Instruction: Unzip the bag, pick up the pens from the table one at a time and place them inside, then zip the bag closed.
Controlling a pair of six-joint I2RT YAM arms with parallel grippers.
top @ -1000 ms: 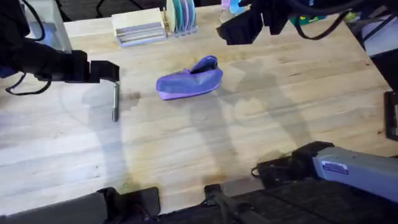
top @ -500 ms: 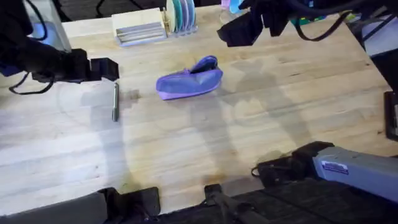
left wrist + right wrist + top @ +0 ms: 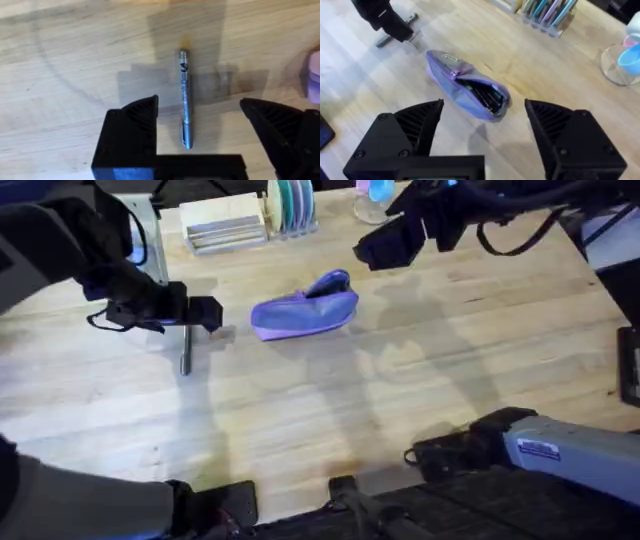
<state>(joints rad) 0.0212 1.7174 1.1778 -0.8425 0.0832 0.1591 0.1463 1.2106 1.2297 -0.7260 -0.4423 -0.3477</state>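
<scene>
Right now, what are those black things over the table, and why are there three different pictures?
They are two robot arms, each ending in a claw with two black fingers. One picture is taken from a camera high above the table. The other two come from little cameras on each arm's wrist, looking down past its own fingers.

A purple bag lies on the wood. Its zipper is open at one end, and the right arm's camera shows dark pens already inside. One silvery pen lies on the table beside it.

The left claw is open just above that pen, one finger on each side, not gripping it. The right claw is open too, up above the bag, holding nothing.
</scene>
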